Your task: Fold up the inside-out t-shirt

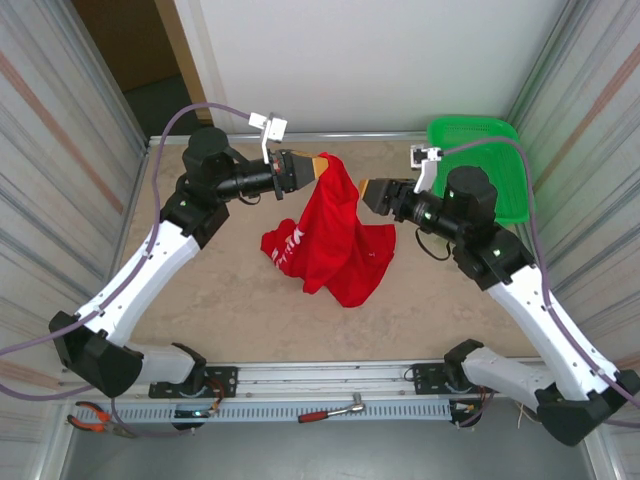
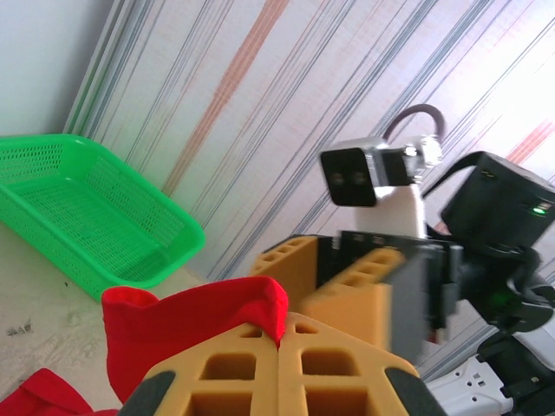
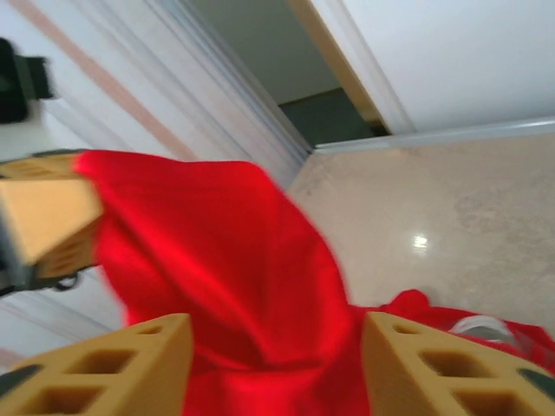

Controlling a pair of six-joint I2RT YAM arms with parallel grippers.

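The bright red inside-out t-shirt [image 1: 335,235] hangs in a bunch from its top corner, and its lower part lies crumpled on the table. My left gripper [image 1: 322,163] is shut on that raised corner; in the left wrist view the cloth [image 2: 191,325] is pinched between the closed orange jaws of the left gripper [image 2: 279,342]. My right gripper [image 1: 365,190] is just right of the hanging cloth and stands open. In the right wrist view the red cloth [image 3: 225,251] drapes between and in front of the spread fingers of the right gripper [image 3: 277,355], with white lettering low at the right.
A green mesh basket [image 1: 480,150] sits at the table's back right corner and also shows in the left wrist view [image 2: 87,217]. Striped walls close in both sides. Pliers [image 1: 95,420] and a ratchet [image 1: 335,410] lie on the near rail.
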